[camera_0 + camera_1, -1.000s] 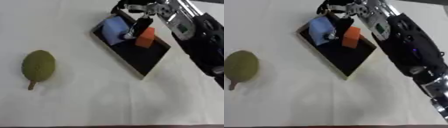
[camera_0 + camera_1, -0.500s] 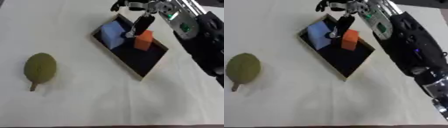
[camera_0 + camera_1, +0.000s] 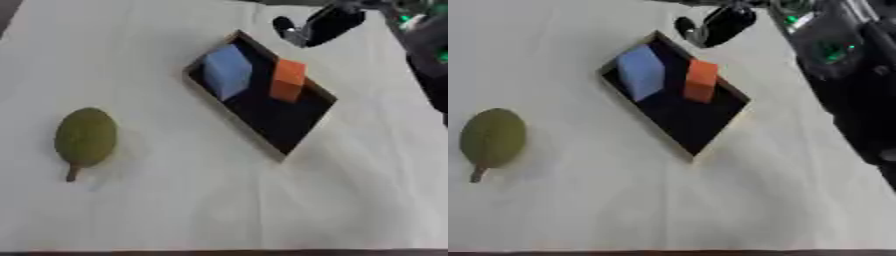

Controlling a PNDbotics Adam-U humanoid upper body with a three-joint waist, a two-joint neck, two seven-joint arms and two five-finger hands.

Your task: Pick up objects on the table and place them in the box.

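Your right hand [image 3: 319, 27] is hovering just beyond the box's far edge, holding nothing that shows; the blur is hiding whether its fingers are straight or curled, so that cannot be told. Inside the box [image 3: 289, 122], a blue block [image 3: 227, 71] and an orange block [image 3: 288, 80] are lying side by side at its far end. Left of the box and well apart from it, a green pear-like fruit [image 3: 85, 137] is sitting on the bench [image 3: 219, 200], apparently the next pick; reaching it with the left hand calls for no crossing over the box.

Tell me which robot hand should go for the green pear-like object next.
Probably left: the right robot hand hangs beyond the box, though no left one shows. The green fruit lies far left, so it's on the left hand's own side.
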